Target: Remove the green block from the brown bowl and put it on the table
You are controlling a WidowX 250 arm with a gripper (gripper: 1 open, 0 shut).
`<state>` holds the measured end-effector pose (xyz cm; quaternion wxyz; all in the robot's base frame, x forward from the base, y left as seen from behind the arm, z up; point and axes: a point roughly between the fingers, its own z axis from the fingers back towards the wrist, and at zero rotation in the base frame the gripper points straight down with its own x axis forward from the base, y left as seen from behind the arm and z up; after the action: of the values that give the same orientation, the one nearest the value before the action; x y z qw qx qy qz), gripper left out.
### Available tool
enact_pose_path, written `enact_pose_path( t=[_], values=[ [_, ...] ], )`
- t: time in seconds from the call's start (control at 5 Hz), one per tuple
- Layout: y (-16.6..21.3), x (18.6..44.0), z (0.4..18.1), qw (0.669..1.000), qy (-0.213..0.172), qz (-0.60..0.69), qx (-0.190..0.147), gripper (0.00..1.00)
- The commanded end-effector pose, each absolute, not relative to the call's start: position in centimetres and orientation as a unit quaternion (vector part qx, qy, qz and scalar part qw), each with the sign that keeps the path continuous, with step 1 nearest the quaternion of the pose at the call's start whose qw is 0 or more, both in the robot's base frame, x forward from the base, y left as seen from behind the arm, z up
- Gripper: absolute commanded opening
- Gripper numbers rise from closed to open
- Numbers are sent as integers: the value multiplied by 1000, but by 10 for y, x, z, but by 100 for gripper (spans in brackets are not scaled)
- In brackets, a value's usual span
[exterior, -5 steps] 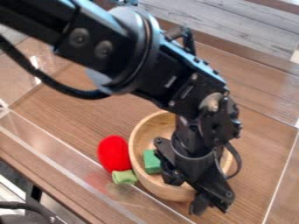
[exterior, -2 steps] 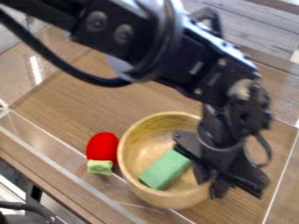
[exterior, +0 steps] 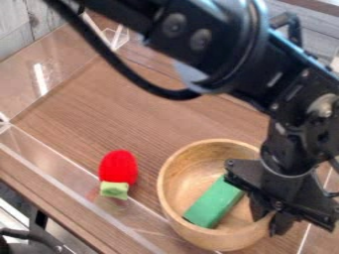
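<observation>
The green block (exterior: 215, 204) lies slanted inside the brown bowl (exterior: 180, 171), its upper right end running in under my gripper (exterior: 281, 203). The gripper points down over the bowl's right side and looks shut on the rim there, though the black fingers (exterior: 277, 222) hide the contact itself. The bulky black arm fills the upper right of the camera view.
A red toy with a green base (exterior: 117, 171) lies on the wooden table left of the bowl. A clear plastic wall (exterior: 54, 159) runs along the table's front and left edge. Open wood shows behind the bowl at centre left (exterior: 119, 99).
The gripper has shifted right and slightly down. The green block and the bowl have slid right with it, away from the red toy, which stayed put.
</observation>
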<state>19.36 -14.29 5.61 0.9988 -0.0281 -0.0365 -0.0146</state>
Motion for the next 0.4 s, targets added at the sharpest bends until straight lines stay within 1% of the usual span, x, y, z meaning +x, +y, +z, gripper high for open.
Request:
enact_pose_path(
  t=[0.0, 0.2],
  values=[
    [-150, 202, 81, 998, -50, -11, -30, 0],
    [-143, 198, 80, 999, -47, 11, -25, 0]
  ],
)
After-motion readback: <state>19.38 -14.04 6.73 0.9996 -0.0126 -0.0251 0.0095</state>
